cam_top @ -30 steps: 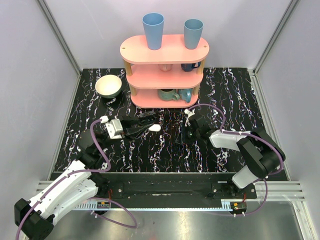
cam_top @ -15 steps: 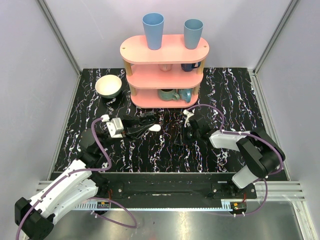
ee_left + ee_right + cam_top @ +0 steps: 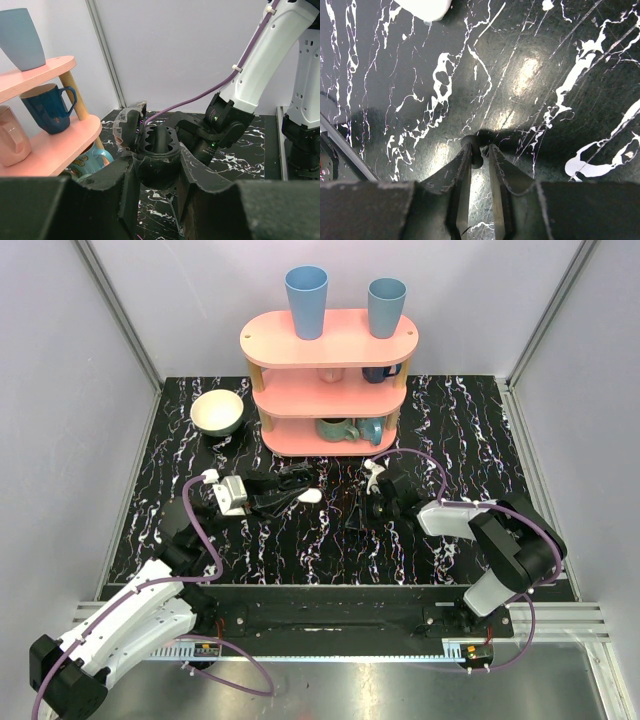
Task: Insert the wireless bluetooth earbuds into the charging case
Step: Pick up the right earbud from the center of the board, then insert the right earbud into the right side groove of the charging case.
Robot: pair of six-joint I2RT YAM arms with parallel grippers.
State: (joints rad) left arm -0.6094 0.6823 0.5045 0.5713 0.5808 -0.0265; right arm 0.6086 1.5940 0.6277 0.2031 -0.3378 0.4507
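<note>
We've got a glossy black desk (image 3: 450, 440), veined white like marble. In the left wrist view, the left hand (image 3: 157, 172) is clamped on the charging case (image 3: 155, 142), lower centre: rounded, shiny black, lid open. Overhead shows the black case at that hand's tip, left of centre. In the right wrist view, the right hand (image 3: 480, 150) is closing on a tiny dark rounded earbud (image 3: 471, 146).

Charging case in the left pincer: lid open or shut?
Open. The charging case sits clamped in the left pincer, its lid hinged back, inner wells exposed.
</note>
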